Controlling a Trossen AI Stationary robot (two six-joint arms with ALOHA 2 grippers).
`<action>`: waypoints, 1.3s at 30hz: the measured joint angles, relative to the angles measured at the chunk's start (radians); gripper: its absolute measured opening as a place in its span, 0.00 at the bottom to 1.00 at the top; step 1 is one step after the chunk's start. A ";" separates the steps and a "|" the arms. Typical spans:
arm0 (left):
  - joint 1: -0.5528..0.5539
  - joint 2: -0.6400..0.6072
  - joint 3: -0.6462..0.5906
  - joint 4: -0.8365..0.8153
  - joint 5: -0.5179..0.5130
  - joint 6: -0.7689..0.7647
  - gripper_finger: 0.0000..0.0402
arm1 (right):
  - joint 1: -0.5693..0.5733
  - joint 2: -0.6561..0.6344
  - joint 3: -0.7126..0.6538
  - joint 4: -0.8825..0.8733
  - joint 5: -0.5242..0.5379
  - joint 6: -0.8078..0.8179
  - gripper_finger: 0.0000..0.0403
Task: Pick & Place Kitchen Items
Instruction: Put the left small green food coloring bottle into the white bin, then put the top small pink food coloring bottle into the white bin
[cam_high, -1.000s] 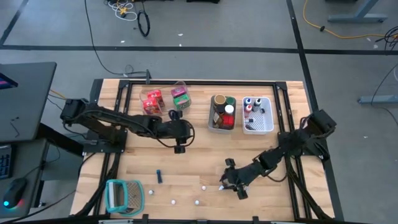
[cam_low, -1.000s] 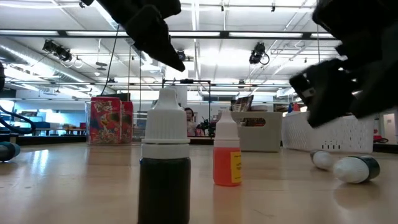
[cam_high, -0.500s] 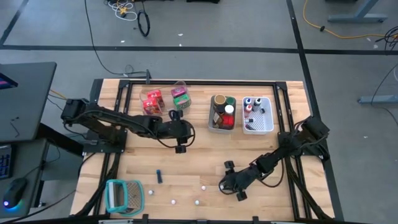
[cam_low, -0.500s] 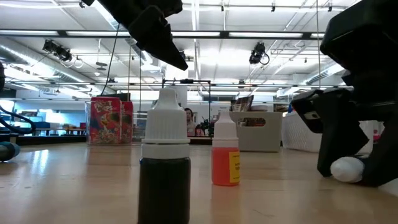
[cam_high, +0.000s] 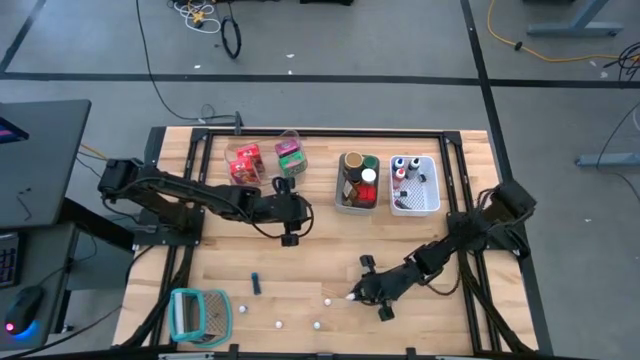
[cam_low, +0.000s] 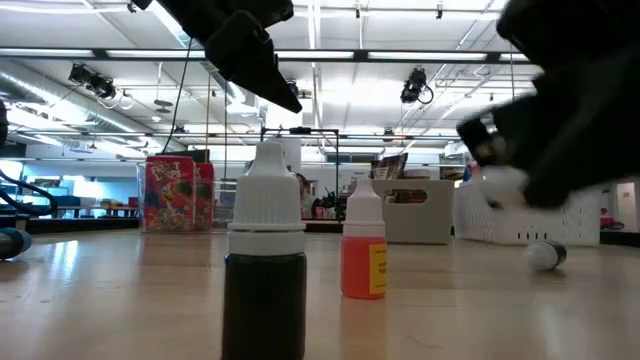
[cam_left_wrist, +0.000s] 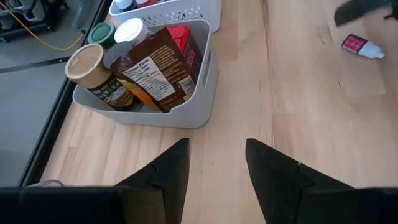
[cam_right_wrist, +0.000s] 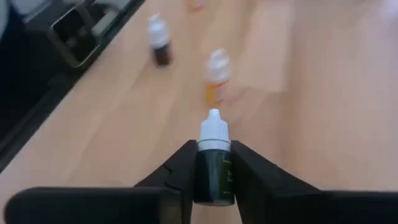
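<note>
Right wrist view shows my right gripper (cam_right_wrist: 212, 174) clamped on a small dark green bottle (cam_right_wrist: 213, 168) with a white cap, one finger pressed to each side of it and the cap pointing forward past the fingertips. Beyond it stand an orange bottle (cam_right_wrist: 216, 78) and a dark bottle (cam_right_wrist: 159, 45) on bare wood, well apart from each other, with open board around both. From above, my right gripper (cam_high: 366, 290) sits over the near middle of the table (cam_high: 300, 260), and a few small white-capped bottles stand scattered along the near edge, with a small dark bottle (cam_high: 256, 284) to their left. A teal-and-white ribbed holder (cam_high: 200, 313) fills the near left corner. My left gripper (cam_high: 289, 228) hovers over the middle of the board, jaws parted and gripping nothing; ahead of it in its own wrist view sits the grey bin (cam_left_wrist: 199, 93) packed with jars and a brown packet (cam_left_wrist: 158, 71), close to the white bin (cam_left_wrist: 186, 12) behind it. A red packet (cam_high: 245, 163) and a green packet (cam_high: 291, 155) stand near the far edge on the left. Between the two grippers the wood lies open, and the widest clear room runs across the board's middle.
</note>
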 joint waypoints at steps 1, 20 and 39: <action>0.000 0.000 0.000 0.000 0.000 0.000 0.41 | -0.006 -0.026 0.000 -0.023 0.018 -0.007 0.23; 0.000 0.000 0.000 -0.001 0.004 0.052 0.41 | -0.214 -0.781 0.002 -1.212 0.778 0.481 0.24; 0.000 0.000 0.000 -0.001 0.004 0.099 0.41 | -0.429 -0.729 0.002 -1.410 0.565 0.687 0.37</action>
